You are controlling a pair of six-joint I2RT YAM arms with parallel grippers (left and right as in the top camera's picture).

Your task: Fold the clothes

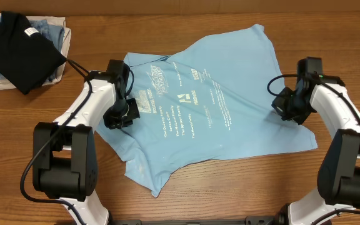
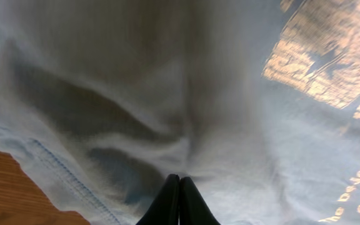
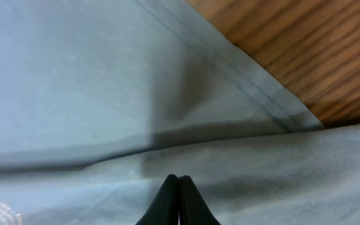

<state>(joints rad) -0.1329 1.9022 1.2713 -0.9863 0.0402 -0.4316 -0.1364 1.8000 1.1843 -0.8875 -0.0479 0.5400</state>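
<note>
Both grippers empty above the t-shirt (image 1: 211, 106).
With left gripper (image 2: 179, 180) pressed together above puckered cloth just inside a stitched edge, beside the white lettering (image 2: 317, 62); with right gripper (image 3: 179, 180) pressed together above a raised fold near the hem. Lies spread, rumpled, print up, mid table (image 1: 230, 194); well apart at the far-left corner, black folded shirt (image 1: 17, 50).

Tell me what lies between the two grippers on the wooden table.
In the overhead view, only the light sky-blue t-shirt with white printed lettering spans the stretch from left gripper to right gripper.
</note>
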